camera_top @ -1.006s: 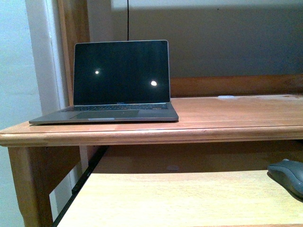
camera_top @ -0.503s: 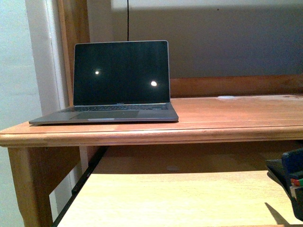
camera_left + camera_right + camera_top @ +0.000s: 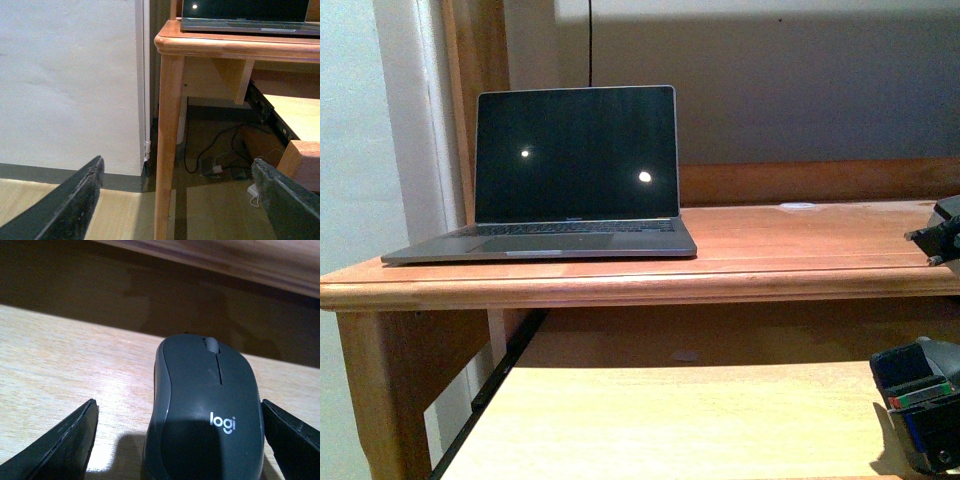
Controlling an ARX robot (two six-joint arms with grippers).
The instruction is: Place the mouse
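The dark grey mouse [image 3: 205,410], marked "logi", lies on the light wooden pull-out shelf [image 3: 75,355]. My right gripper [image 3: 178,405] is open, with one finger on each side of the mouse; I cannot tell whether they touch it. In the front view the right gripper [image 3: 920,410] is at the lower right over the shelf [image 3: 670,420] and covers the mouse. My left gripper [image 3: 177,164] is open and empty, low beside the desk leg [image 3: 167,150].
An open laptop [image 3: 575,170] with a dark screen stands on the left of the wooden desk top [image 3: 800,250]. A dark arm part [image 3: 942,235] shows at the desk's right edge. Cables [image 3: 215,160] lie on the floor under the desk, by a white wall [image 3: 65,75].
The right gripper has come in from the right over the shelf and now covers the mouse in the front view. The laptop has not moved.
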